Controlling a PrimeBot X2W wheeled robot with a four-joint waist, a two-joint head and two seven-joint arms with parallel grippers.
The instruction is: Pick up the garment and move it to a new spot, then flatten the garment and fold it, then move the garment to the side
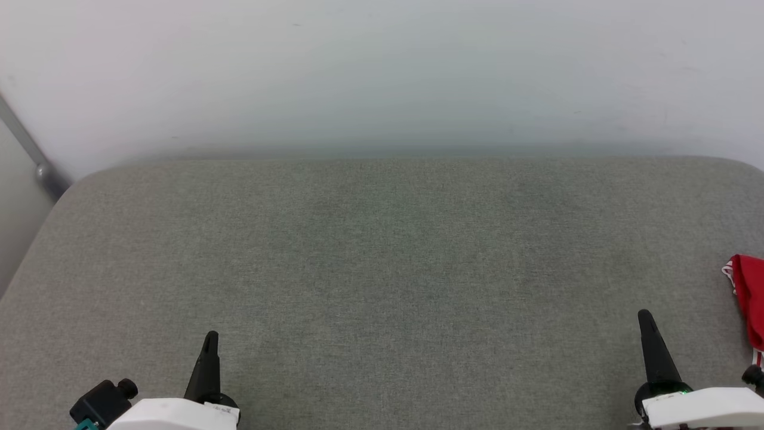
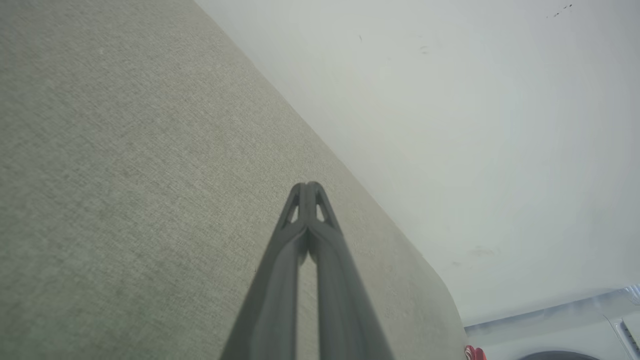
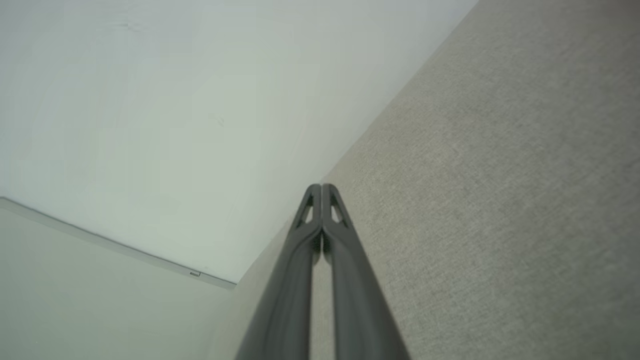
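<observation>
My left pincer and right pincer are both fully closed, gripping nothing, over the grey worktop. I see the red garment at the worktop's right edge, near the right pincer but apart from it.

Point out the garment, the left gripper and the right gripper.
garment (image 1: 751,292): head view, red fabric at the right edge.
left gripper (image 1: 210,337): head view, its closed fingertips.
right gripper (image 1: 644,315): head view, its closed fingertips.
</observation>
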